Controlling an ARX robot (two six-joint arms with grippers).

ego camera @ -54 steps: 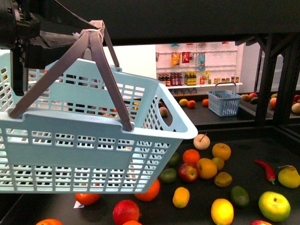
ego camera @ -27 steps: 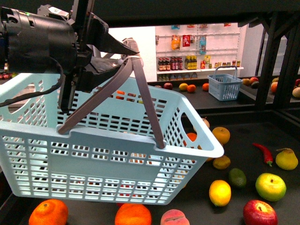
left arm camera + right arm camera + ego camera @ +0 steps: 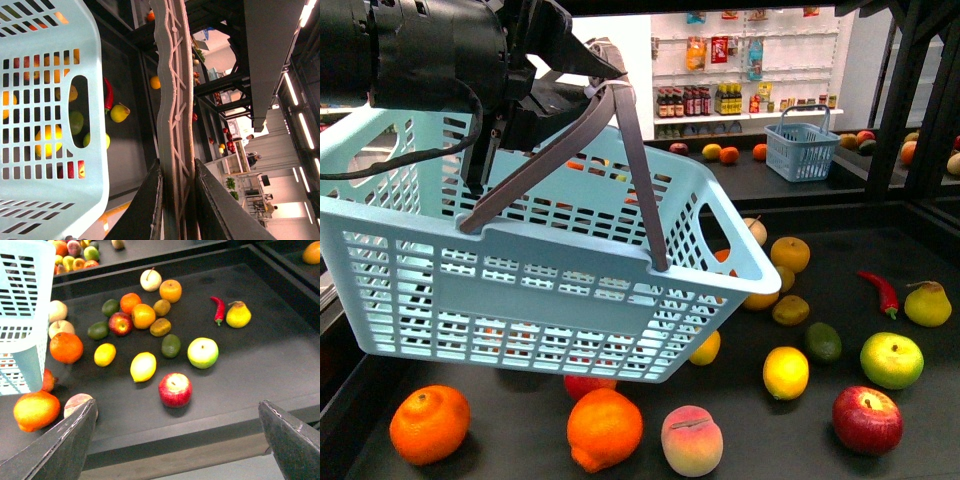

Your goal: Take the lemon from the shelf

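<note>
Both halves of the right end effector (image 3: 177, 412) stand wide apart; the lemon (image 3: 786, 372) lies on the shelf (image 3: 920, 445), lower right of centre, long axis running near to far. The basket (image 3: 520, 290), its handle (image 3: 172, 100) clamped by the left end effector (image 3: 177, 172), sits higher in the front view than before.

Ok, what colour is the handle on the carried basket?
Greyish taupe; the handle shows best in the front view.

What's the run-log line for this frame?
left claw: shut on basket handle | right claw: open, empty | lemon: on shelf, ungrasped
</note>
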